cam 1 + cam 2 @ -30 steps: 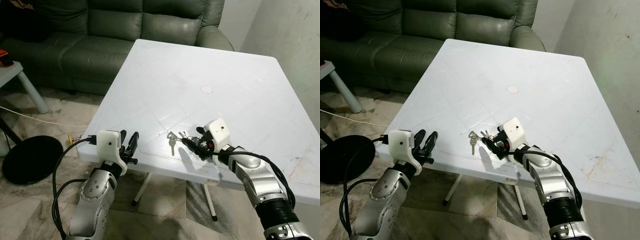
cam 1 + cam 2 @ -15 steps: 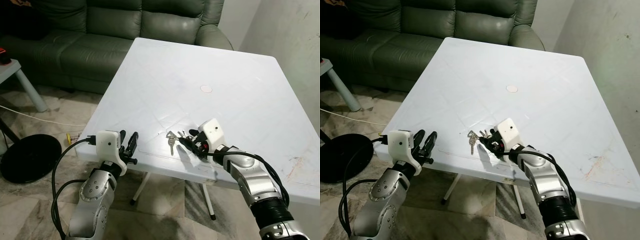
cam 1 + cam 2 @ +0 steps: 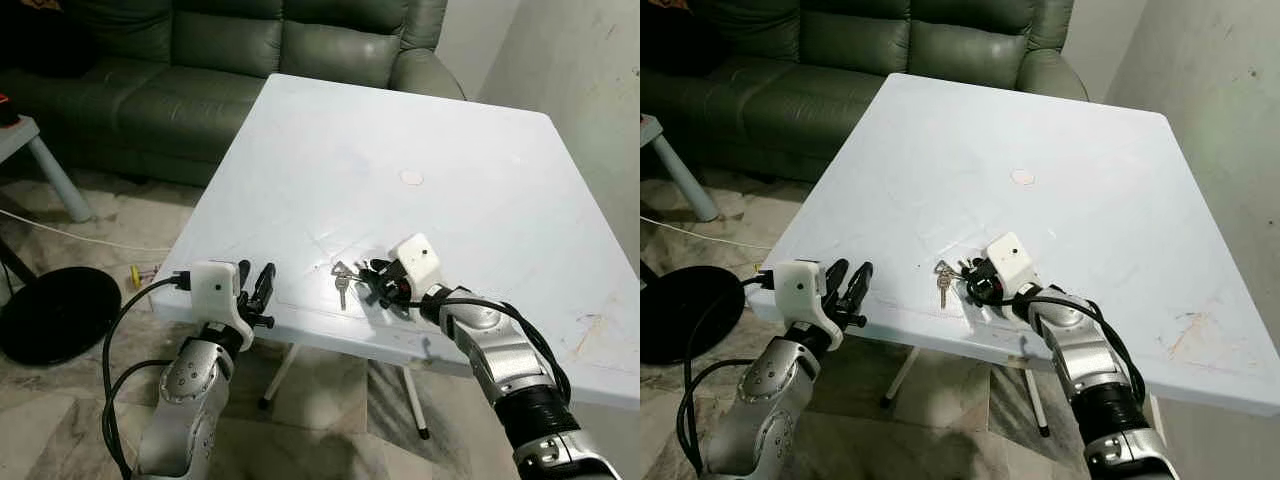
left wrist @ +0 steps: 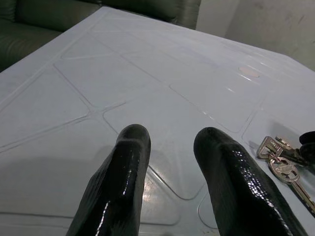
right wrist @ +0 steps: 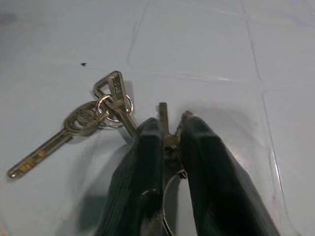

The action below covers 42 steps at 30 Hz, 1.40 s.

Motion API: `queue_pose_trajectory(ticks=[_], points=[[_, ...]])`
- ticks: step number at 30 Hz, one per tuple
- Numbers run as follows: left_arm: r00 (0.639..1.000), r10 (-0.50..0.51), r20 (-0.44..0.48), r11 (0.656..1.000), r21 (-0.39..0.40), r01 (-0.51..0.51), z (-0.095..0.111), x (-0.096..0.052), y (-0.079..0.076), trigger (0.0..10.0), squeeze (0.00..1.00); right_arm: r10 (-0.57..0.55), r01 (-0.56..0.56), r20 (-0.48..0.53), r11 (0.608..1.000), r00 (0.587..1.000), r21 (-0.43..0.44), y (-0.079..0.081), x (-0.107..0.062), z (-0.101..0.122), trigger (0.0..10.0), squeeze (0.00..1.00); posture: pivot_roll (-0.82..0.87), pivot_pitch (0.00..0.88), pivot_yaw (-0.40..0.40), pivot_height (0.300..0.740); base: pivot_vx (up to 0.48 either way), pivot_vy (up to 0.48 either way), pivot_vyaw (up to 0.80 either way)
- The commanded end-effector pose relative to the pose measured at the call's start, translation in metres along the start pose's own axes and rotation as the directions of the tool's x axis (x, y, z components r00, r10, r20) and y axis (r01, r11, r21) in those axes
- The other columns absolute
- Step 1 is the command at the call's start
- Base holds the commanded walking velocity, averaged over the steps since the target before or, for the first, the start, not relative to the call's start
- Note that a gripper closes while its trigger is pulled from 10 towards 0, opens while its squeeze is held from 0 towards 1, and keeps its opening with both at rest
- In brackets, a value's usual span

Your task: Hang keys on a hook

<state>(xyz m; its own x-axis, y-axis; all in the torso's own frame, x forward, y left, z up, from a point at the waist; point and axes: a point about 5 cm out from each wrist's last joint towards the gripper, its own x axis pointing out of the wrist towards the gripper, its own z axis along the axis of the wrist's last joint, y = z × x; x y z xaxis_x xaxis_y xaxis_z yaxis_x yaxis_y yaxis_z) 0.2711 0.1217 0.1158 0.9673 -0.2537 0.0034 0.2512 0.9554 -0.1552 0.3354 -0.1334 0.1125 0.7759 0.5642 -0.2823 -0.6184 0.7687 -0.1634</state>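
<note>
fronting green sofa (image 3: 250, 50), white table (image 3: 480, 130)

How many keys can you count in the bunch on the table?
3 at least: in the keys, one long key lies flat away from the right gripper, one angular-headed key beside it, one between the fingers. More may be hidden.

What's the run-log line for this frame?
phase: grasp | right end effector: shut on keys lying on table | left end effector: open, at table's near edge | hook: not reached
</note>
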Motion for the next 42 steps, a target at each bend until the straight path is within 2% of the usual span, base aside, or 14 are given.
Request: queue_pose_trajectory(ticks=[1,11,14,15,17,19,30,31,32,33,34,36,39,42], points=[[1.000,0.002,0.008,1.000,0.000,-0.002,0.003,-0.002,-0.001,10.0,0.00,-0.007,0.006,-0.018,1.000,1.000,-0.013,-0.002,0.001,-0.001,0.0,0.00,0.16,0.126,-0.103,0.740,0.000,0.000,0.00],[1.000,0.006,0.008,1.000,0.001,-0.006,0.003,-0.003,0.000,10.0,0.00,-0.017,0.015,-0.046,0.999,0.999,-0.051,-0.005,0.002,-0.006,0.4,0.00,0.16,0.125,-0.101,0.740,0.000,0.000,0.00],[1.000,0.008,0.011,1.000,0.005,-0.008,0.004,-0.002,0.000,10.0,0.00,-0.029,0.028,-0.028,0.999,0.999,-0.045,-0.006,0.002,-0.004,1.7,0.00,0.16,0.118,-0.101,0.740,0.000,0.000,0.00],[1.000,0.015,0.016,1.000,0.005,-0.015,0.005,-0.001,0.001,10.0,0.00,-0.045,0.045,0.021,0.999,0.999,-0.009,-0.006,0.003,0.002,0.4,0.00,0.16,0.118,-0.101,0.740,0.000,0.000,0.00],[1.000,0.018,0.020,1.000,0.000,-0.018,0.006,0.000,0.001,10.0,0.00,-0.065,0.064,0.060,0.998,0.996,0.024,-0.007,0.003,0.006,0.0,0.00,0.16,0.112,-0.101,0.740,0.000,0.000,0.00],[1.000,0.016,0.026,1.000,-0.004,-0.016,0.007,0.002,0.000,10.0,0.00,-0.101,0.075,0.173,0.985,0.980,0.153,-0.010,0.003,0.020,0.0,0.00,0.17,0.102,-0.099,0.740,0.000,0.000,0.00],[0.999,0.006,0.049,1.000,0.002,-0.006,0.011,0.011,-0.001,10.0,0.00,-0.280,0.182,0.372,0.944,0.885,0.277,-0.023,-0.006,0.051,0.0,0.00,0.16,0.071,-0.091,0.740,0.000,0.000,0.00],[0.998,0.013,0.058,1.000,0.006,-0.013,0.013,0.016,-0.001,10.0,0.00,-0.301,0.174,0.453,0.938,0.839,0.301,-0.025,-0.013,0.059,0.0,0.00,0.15,0.060,-0.089,0.740,0.000,0.000,0.00],[0.998,0.014,0.064,1.000,0.007,-0.014,0.015,0.018,-0.001,10.0,0.00,-0.315,0.180,0.462,0.932,0.829,0.313,-0.026,-0.015,0.061,3.8,0.00,0.15,0.052,-0.087,0.740,0.000,0.000,0.00],[0.998,0.014,0.067,1.000,0.008,-0.015,0.016,0.020,-0.001,10.0,0.00,-0.325,0.187,0.463,0.929,0.825,0.321,-0.027,-0.016,0.062,3.8,0.00,0.15,0.047,-0.087,0.740,0.000,0.000,0.00],[0.997,0.019,0.075,1.000,0.012,-0.020,0.018,0.023,0.000,10.0,0.00,-0.349,0.219,0.474,0.926,0.809,0.309,-0.029,-0.018,0.064,9.2,0.00,0.15,0.044,-0.086,0.740,0.000,0.000,0.00],[0.995,0.031,0.092,0.999,0.014,-0.032,0.023,0.029,0.001,10.0,0.00,-0.387,0.264,0.485,0.915,0.784,0.304,-0.031,-0.022,0.067,10.0,0.00,0.15,0.037,-0.085,0.740,0.000,0.000,0.00],[0.993,0.042,0.109,0.999,0.006,-0.043,0.028,0.035,0.003,10.0,0.00,-0.411,0.281,0.487,0.905,0.771,0.320,-0.033,-0.024,0.069,10.0,0.00,0.15,0.032,-0.083,0.740,0.000,0.000,0.00],[0.985,0.100,0.138,0.994,-0.055,-0.093,0.046,0.052,0.014,10.0,0.00,-0.443,0.265,0.540,0.888,0.716,0.377,-0.034,-0.036,0.075,10.0,0.00,0.14,0.024,-0.080,0.740,0.000,0.000,0.00]])
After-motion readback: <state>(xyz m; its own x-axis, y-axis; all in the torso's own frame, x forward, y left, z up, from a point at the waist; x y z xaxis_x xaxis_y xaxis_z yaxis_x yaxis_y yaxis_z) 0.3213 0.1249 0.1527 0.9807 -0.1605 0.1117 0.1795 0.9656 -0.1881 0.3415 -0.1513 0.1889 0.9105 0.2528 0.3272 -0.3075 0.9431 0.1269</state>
